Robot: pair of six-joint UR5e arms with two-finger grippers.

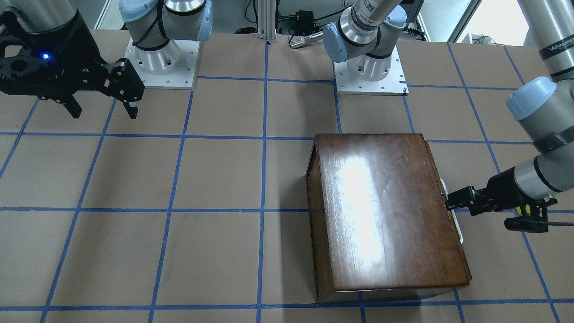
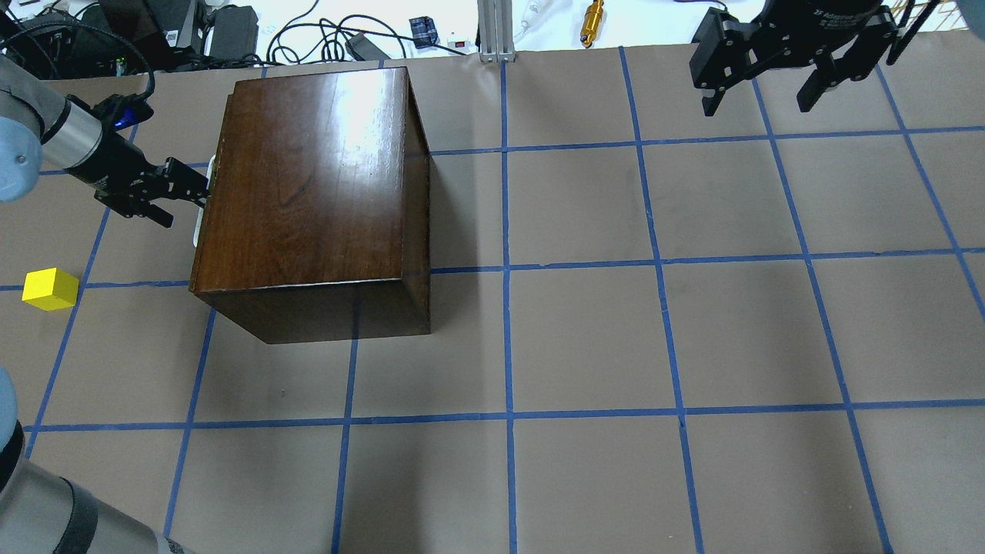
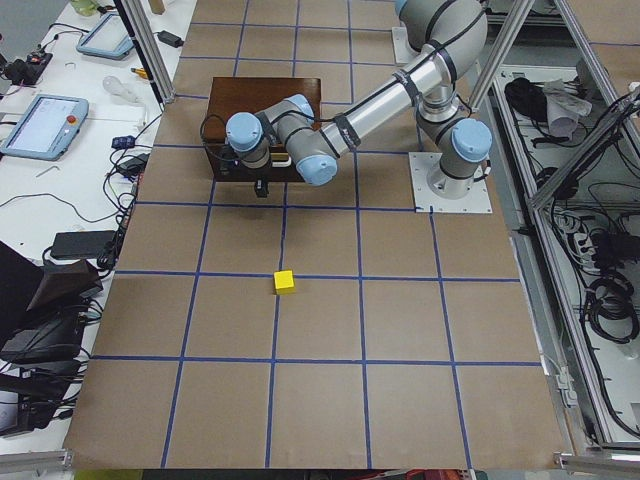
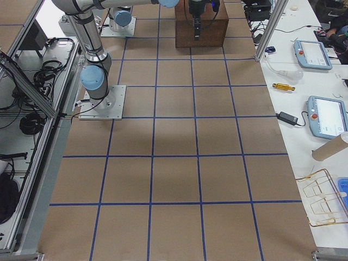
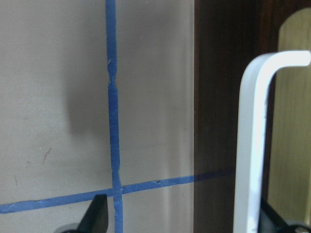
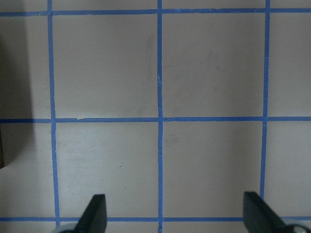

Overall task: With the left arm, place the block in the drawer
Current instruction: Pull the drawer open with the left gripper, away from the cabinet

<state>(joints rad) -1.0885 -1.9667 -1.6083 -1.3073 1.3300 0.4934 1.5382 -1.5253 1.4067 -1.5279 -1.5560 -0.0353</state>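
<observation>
The yellow block (image 2: 50,289) lies on the table left of the dark brown wooden box (image 2: 308,177), apart from it; it also shows in the exterior left view (image 3: 285,282). The drawer looks shut: only its white handle (image 2: 198,223) shows at the box's left face. My left gripper (image 2: 185,188) is level with that face and open. In the left wrist view the handle (image 5: 252,145) stands between the two fingertips (image 5: 97,216), close to the right one. My right gripper (image 2: 756,106) is open and empty, high at the far right.
The box (image 1: 385,211) stands left of the table's middle in the overhead view. Cables and small tools (image 2: 592,15) lie beyond the far edge. Both arm bases (image 1: 161,58) stand at the robot's side of the brown, blue-taped table.
</observation>
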